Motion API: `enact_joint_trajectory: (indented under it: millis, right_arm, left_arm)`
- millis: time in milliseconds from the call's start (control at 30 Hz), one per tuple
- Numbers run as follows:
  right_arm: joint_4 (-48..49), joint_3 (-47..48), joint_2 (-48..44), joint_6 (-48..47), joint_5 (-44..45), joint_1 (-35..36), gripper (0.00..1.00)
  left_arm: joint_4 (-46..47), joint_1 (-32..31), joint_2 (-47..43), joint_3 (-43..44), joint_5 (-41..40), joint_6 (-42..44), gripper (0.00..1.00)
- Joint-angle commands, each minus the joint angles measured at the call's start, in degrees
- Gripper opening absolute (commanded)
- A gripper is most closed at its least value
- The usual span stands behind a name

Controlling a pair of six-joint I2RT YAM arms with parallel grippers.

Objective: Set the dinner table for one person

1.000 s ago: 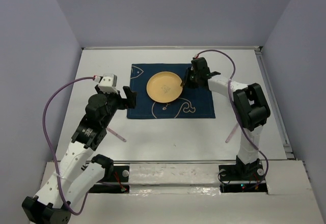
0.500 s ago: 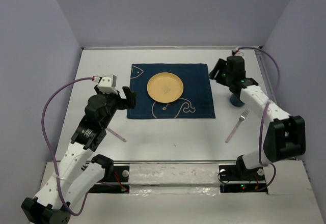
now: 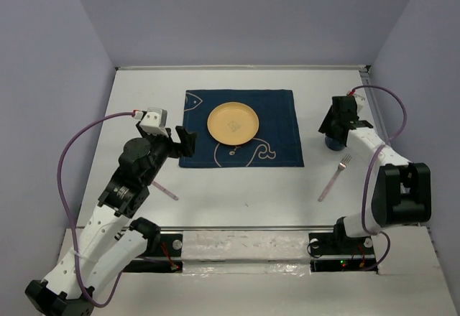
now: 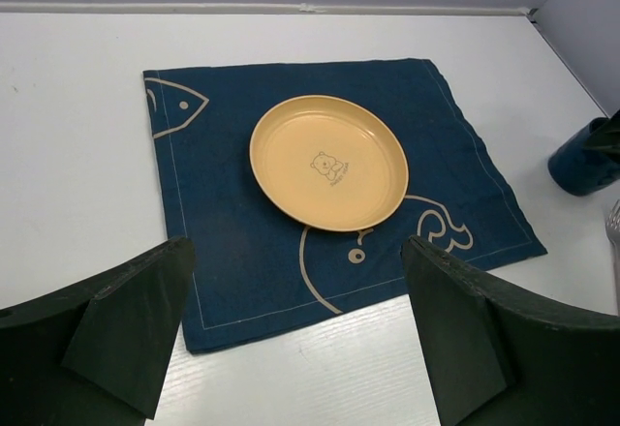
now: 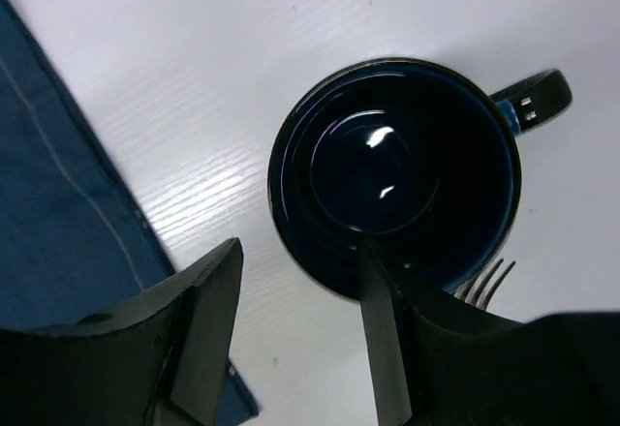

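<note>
White matte dinner table (image 3: pixel 237 187) fills the workspace. At its middle lies a dark blue mat (image 3: pixel 280 151) with a yellow plate (image 3: pixel 233 123) on it.

Right of the mat, on bare tabletop, stands a dark blue mug (image 5: pixel 392 169), upright and empty, with its handle pointing away from the mat. A fork (image 3: pixel 336 176) lies just beside it on the near side.

The right gripper (image 5: pixel 298 261) is over the mug with its jaws spread. One finger is outside the wall on the mat side and the other over the rim. Contact can't be told.

The left gripper (image 4: pixel 298 252) is spread wide with nothing in it, hovering at the mat's left edge and aimed at the plate.

Step in hand looks like picking up the mug. To do it well:
- Get the wall well between the fingers before closing.
- Pinch firmly and lift straight up so the mug doesn't tip.
- Stay clear of the fork tines.
- Set it down beside the plate, upright.
</note>
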Motion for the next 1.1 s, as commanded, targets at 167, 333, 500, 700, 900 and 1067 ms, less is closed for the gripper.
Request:
enact_joint_trajectory:
  millis: [167, 333, 500, 700, 900, 1067]
  right_arm:
    - [-0.4, 5.7, 7.1, -4.0, 2.6, -0.3, 0.31]
    - [-2.0, 8.4, 7.7, -5.5, 4.1, -0.3, 0.00]
    - [-3.1, 14.7, 7.2, -8.5, 3.5, 2.9, 0.00]
    - [-3.8, 31.5, 18.0, -13.6, -0.3, 11.6, 0.00]
    - [-6.4, 49.8, 31.6, -20.0, -2.4, 16.7, 0.00]
    - [-9.3, 60.0, 38.7, -22.3, -6.2, 16.7, 0.00]
  left_arm:
    - [1.3, -0.5, -0.7, 0.4, -0.3, 1.0, 0.99]
    - [1.4, -0.6, -0.5, 0.5, -0.3, 1.1, 0.99]
    - [1.4, -0.6, -0.1, 0.5, -0.6, 1.2, 0.99]
    - [1.5, -0.4, 0.0, 0.4, -1.1, 1.3, 0.99]
    - [1.4, -0.2, 0.0, 0.4, -1.4, 1.3, 0.99]
    - [1.5, -0.1, 0.2, 0.4, -1.5, 1.3, 0.99]
